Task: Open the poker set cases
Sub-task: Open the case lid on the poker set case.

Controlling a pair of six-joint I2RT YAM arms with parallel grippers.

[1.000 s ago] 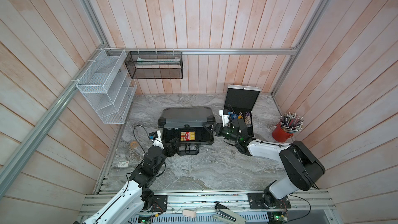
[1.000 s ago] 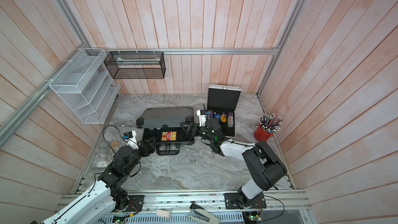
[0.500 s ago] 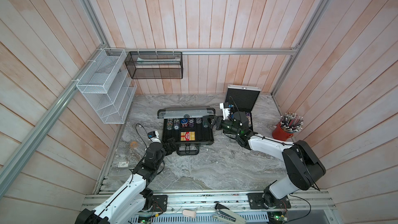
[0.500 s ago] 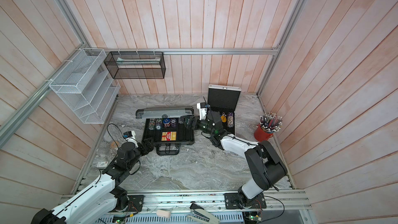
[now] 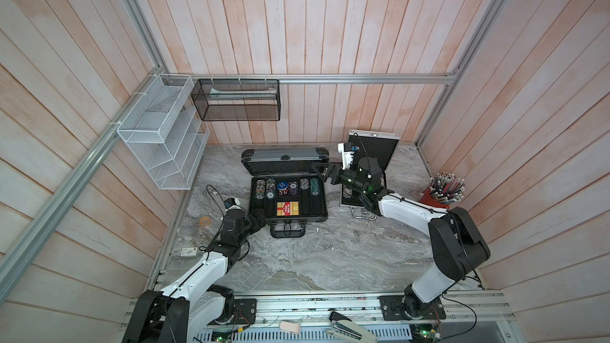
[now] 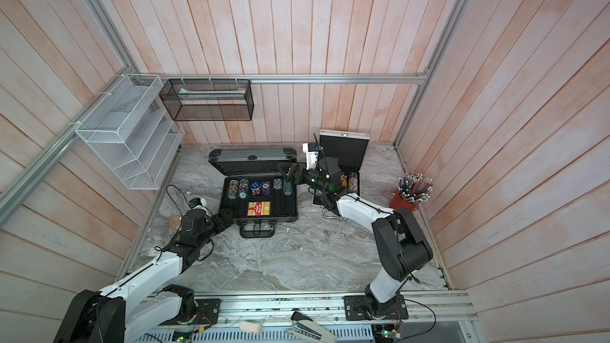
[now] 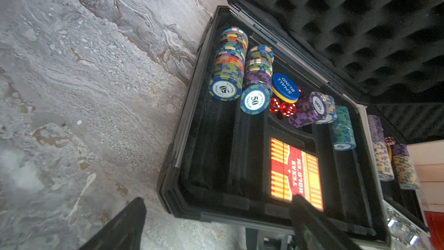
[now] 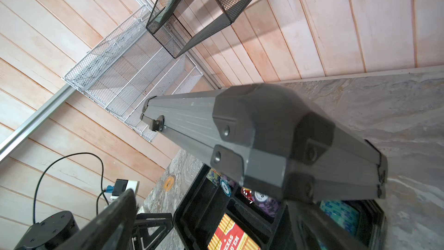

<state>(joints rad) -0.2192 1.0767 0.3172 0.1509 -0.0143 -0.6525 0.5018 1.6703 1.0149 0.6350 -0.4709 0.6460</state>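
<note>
Two cases, both lids up; my read is the task is done or nearly so. Grey case (image 5: 326, 204) sits mid-tabletop (image 5: 330, 259) with its handle (image 5: 287, 233) at 6 o'clock toward the arms and its hinge at 12, so the lid swings away from both arms. Grey lid (image 5: 285, 160) stands about upright, foam facing the arms; can't tell if it's past vertical. Chips (image 7: 227, 63), dice (image 7: 287, 109) and deck (image 5: 287, 208) lie exposed in the tray. Silver case (image 5: 376, 150) is just beside it at 3 o'clock, own lid upright near the back wall (image 5: 330, 28); can't tell whether wall or hinge props it.

Right tool (image 5: 322, 173) is at the grey lid's 3 o'clock end, fingers (image 8: 113, 220) spread wide, lid corner between them in the wrist view. Not pinching; contact unclear. Guess: an open straddle lets the corner pivot, where a clamp would fight the hinge arc.

Left tool (image 5: 259, 219) is also spread and carries nothing, at the base's 7 o'clock corner. Contact unclear. Likely placed to pin the base against sliding or tipping back under the lid.

Risk: if the lid isn't past balance, backing the right tool off drops it shut. Pencil cup (image 5: 429, 197) at the 3 o'clock edge is well apart.
</note>
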